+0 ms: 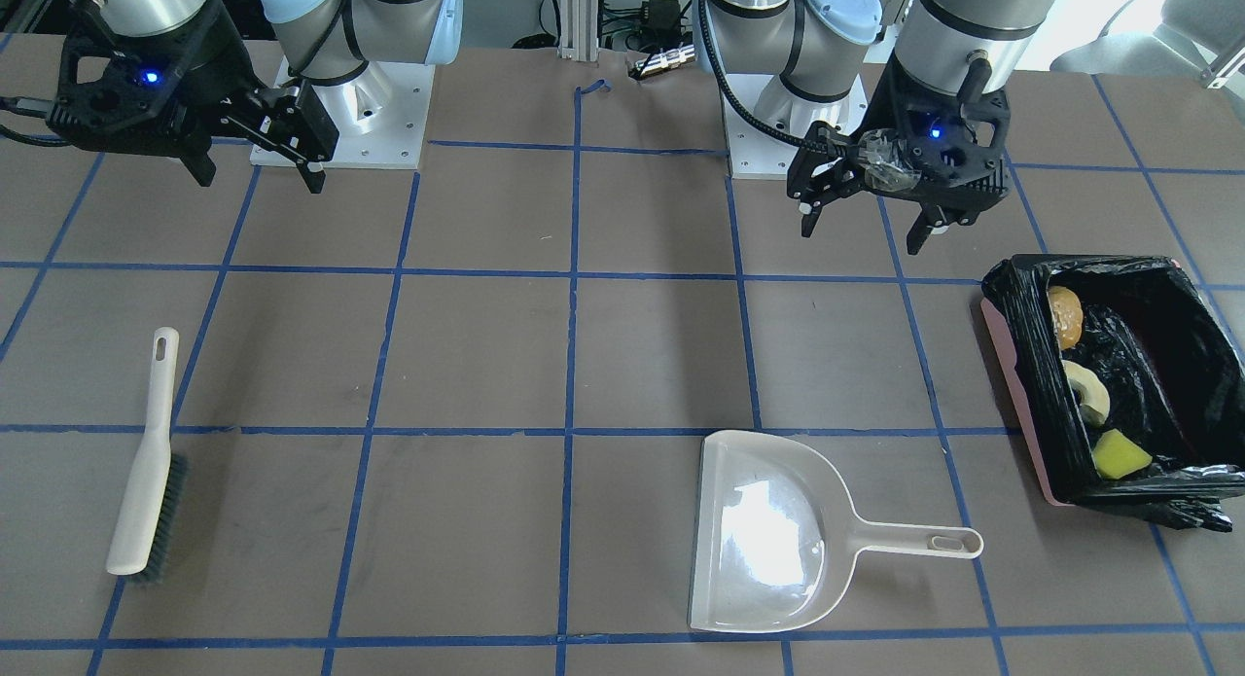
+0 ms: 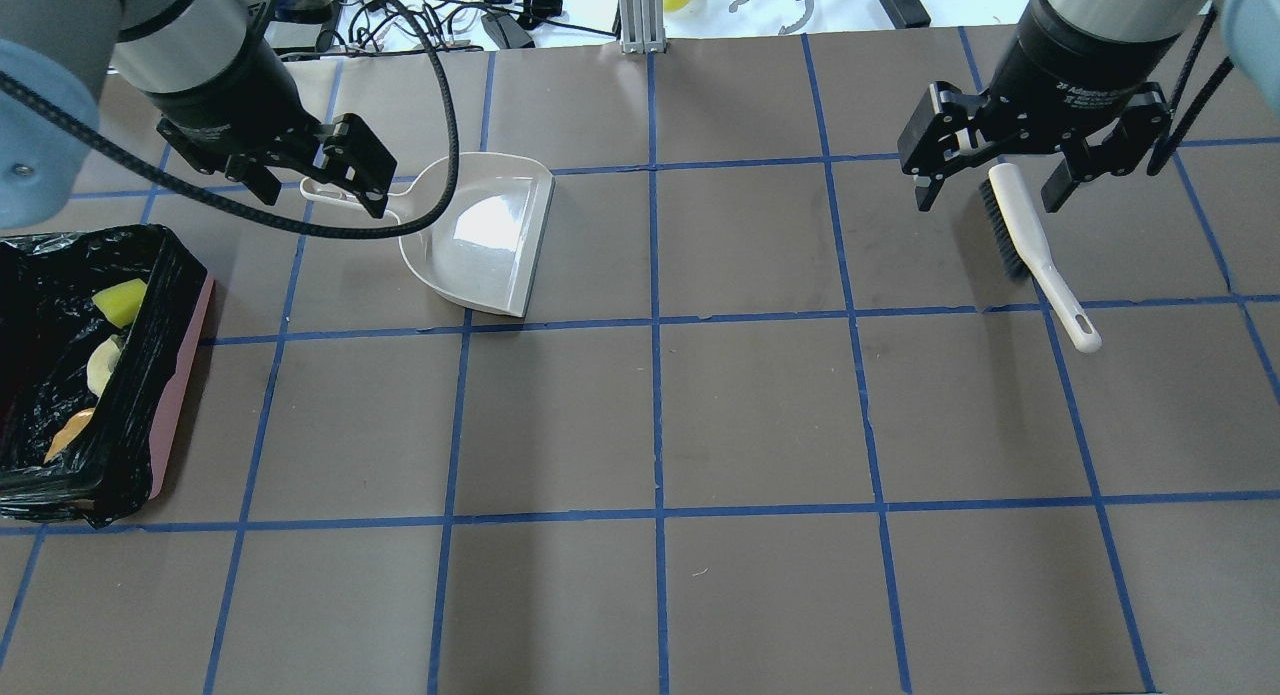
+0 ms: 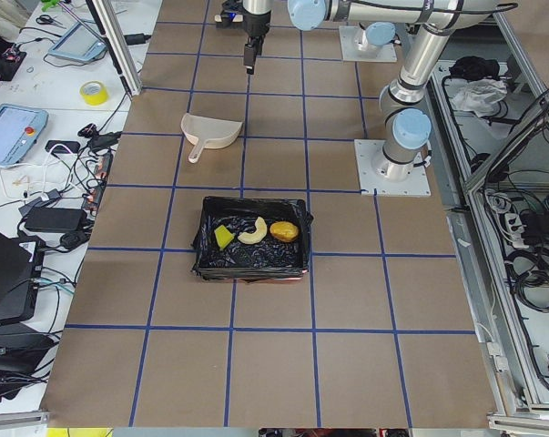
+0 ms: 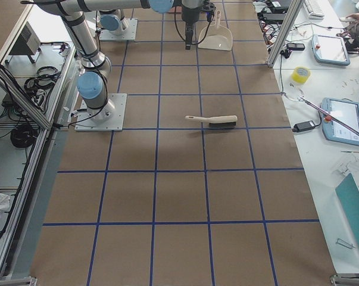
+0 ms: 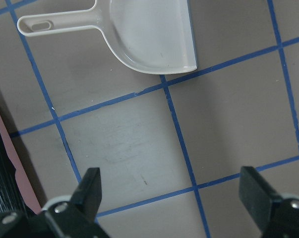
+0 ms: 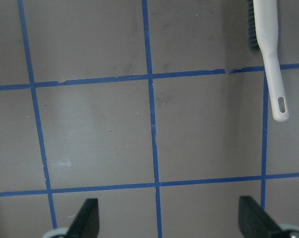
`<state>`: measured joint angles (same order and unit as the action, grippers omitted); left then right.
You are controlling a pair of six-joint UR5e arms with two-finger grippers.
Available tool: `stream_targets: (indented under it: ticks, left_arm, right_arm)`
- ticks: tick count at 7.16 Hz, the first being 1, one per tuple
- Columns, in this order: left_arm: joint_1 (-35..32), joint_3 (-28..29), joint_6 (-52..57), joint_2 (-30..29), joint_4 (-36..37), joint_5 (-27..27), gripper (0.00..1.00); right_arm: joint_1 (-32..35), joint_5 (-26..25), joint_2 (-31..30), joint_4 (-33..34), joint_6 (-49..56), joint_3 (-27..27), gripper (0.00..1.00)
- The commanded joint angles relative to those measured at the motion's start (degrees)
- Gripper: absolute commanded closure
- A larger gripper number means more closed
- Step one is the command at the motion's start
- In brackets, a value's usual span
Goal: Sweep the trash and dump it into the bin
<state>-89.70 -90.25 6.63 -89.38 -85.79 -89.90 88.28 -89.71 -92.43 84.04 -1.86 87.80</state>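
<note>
Item: left gripper (image 1: 861,233), fingers spread wide with nothing between them, hanging above the table (image 1: 467,345). The dustpan (image 1: 768,535) lies flat beyond its fingertips, free of any hold, handle turned toward the bin side. Its pan is bare, which by judgement means the load has been tipped out. Item: the bin (image 1: 1012,297), a pink box with a black bag liner, stands outboard of the left gripper and close to it, within that arm's easy reach, likely so the dustpan need travel little to be emptied. Item: the trash, all inside the bin along one wall: golden-brown roll (image 1: 1065,316), cream crescent (image 1: 1087,389), yellow-green sponge block (image 1: 1119,454). None shows on the table, so the task looks complete or nearly so. Item: right gripper (image 2: 988,200), likewise spread and carrying nothing, poised over the brush (image 1: 146,472), which lies on its side beneath and just ahead of the fingers, well apart from the dustpan. Surface: matt brown sheeting marked into squares by blue tape lines (image 1: 574,365), with faint scuffs. Room: arm bases bolted on plates at the table's robot edge. Operators' benches beyond the far edge hold tablets (image 3: 15,134), a yellow tape roll (image 3: 94,92) and loose cables.
</note>
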Motion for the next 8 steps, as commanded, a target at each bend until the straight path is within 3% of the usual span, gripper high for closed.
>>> stream_targets:
  ticks: [1, 4, 8]
  left_arm:
    - [-1.00, 1.48, -6.45, -1.41, 0.45, 0.08, 0.00]
    - [-1.18, 0.61, -5.22, -0.54, 0.27, -0.71, 0.00]
    - [-0.74, 0.43, -4.78, 0.08, 0.71, -0.80, 0.00]
  right_arm:
    - [0.22, 0.14, 0.23, -0.02, -0.08, -0.09, 0.00]
    - [0.13, -3.19, 0.06, -0.11, 1.76, 0.09, 0.00]
    - [0.13, -2.40, 0.15, 0.15, 1.77, 0.26, 0.00]
